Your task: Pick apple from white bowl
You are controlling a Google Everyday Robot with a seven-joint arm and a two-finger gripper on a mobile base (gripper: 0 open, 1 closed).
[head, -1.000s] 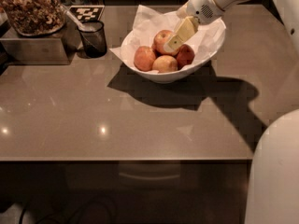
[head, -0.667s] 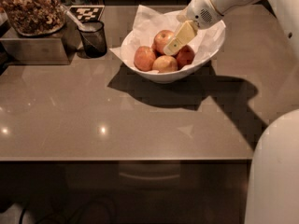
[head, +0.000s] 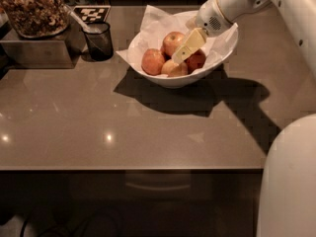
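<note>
1. Camera view, and the gripper (head: 180, 54) is down inside the white bowl (head: 173, 81), reaching in from the upper right on the white arm (head: 237, 1).
2. Its pale yellow end lies slanted right against the right side of the apple (head: 172, 41), the red-orange one sitting highest in the pile.
3. Clenched or released? Released.
4. That apple sits toward the back of the bowl, on the crumpled white paper (head: 153, 21).
5. Around it are a reddish apple (head: 153, 61) at front left, a pale yellow apple (head: 175, 69) at the front and a darker red apple (head: 197, 60) to the right.
6. The bowl stands on the brown counter (head: 123, 127), casting a heavy shadow.
7. A small dark cup (head: 100, 39) stands well to the left, beside a metal container (head: 34, 48).
</note>
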